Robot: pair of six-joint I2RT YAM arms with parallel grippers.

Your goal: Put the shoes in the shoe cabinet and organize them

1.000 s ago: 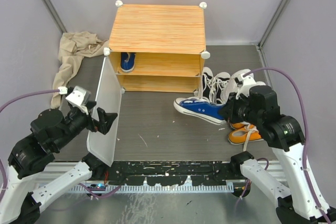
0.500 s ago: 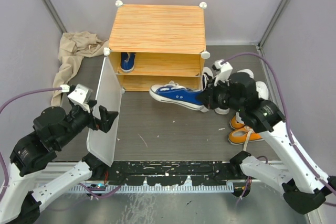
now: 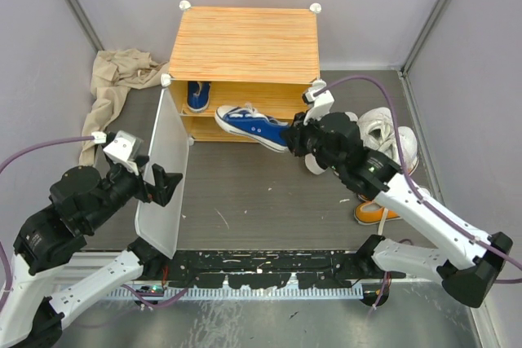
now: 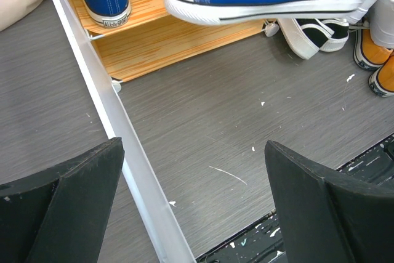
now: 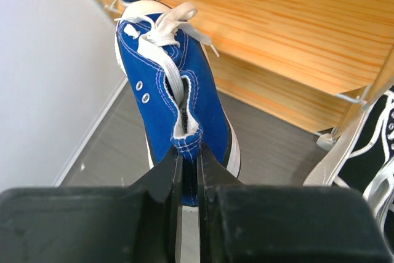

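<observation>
The shoe cabinet (image 3: 245, 42) stands at the back with its pale door (image 3: 163, 169) swung open to the left. One blue sneaker (image 3: 198, 95) sits inside on the shelf at the left. My right gripper (image 3: 292, 138) is shut on the heel of a second blue sneaker (image 3: 249, 124), held off the floor with its toe at the cabinet's open front. In the right wrist view the jaws (image 5: 191, 158) pinch the heel collar of that blue sneaker (image 5: 175, 100). My left gripper (image 3: 163, 183) is open, its fingers straddling the door's edge (image 4: 111, 121) without clamping it.
White sneakers (image 3: 383, 132), an orange sneaker (image 3: 375, 212) and black high-tops (image 4: 314, 32) lie on the floor right of the cabinet, partly under my right arm. A beige cloth (image 3: 114, 87) lies at the back left. Grey walls close in both sides.
My right arm has lifted the blue sneaker off the floor at the right and carried it left and back to the cabinet's front. The left arm and the door have stayed put.
</observation>
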